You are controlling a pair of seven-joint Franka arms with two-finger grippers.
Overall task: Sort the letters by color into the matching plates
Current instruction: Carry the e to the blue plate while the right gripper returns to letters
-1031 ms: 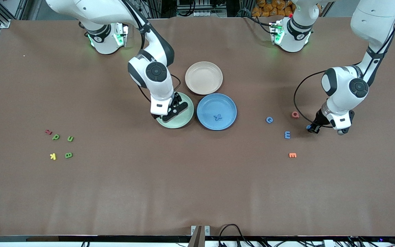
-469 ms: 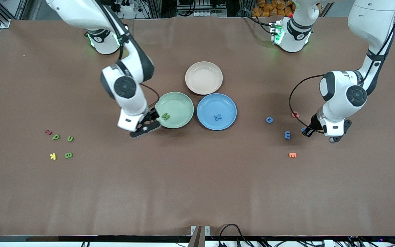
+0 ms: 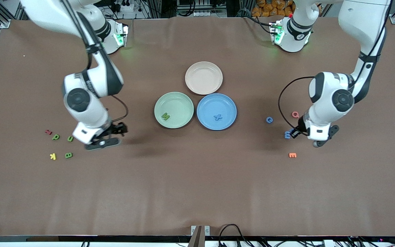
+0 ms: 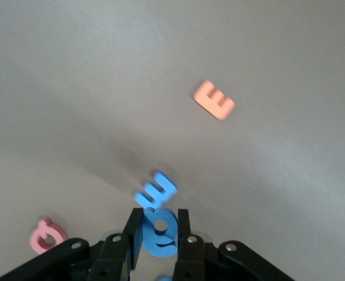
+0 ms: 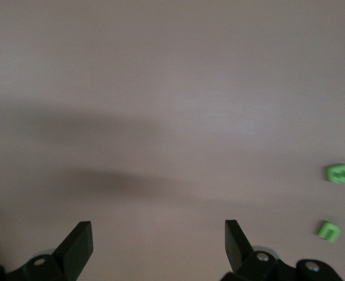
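At the right arm's end of the table lie a red letter (image 3: 48, 131), the green letters P (image 3: 56, 137), U (image 3: 70, 138) and B (image 3: 68, 155), and a yellow K (image 3: 52, 156). The right gripper (image 3: 110, 135) hangs just beside the U, fingers spread wide and empty; its next move appears to be a descent onto a green letter. The green plate (image 3: 180, 101) holds one green letter (image 3: 165, 116); the blue plate (image 3: 228, 106) holds a blue X (image 3: 218, 117); the beige plate (image 3: 204, 78) is bare. A blue C (image 3: 269, 119), blue E (image 3: 287, 134), red Q (image 3: 295, 114) and orange E (image 3: 292, 155) remain on the table. The left gripper (image 4: 159, 234), over the blue E, pinches a blue letter (image 4: 159, 225); carriage to the blue plate seems due.
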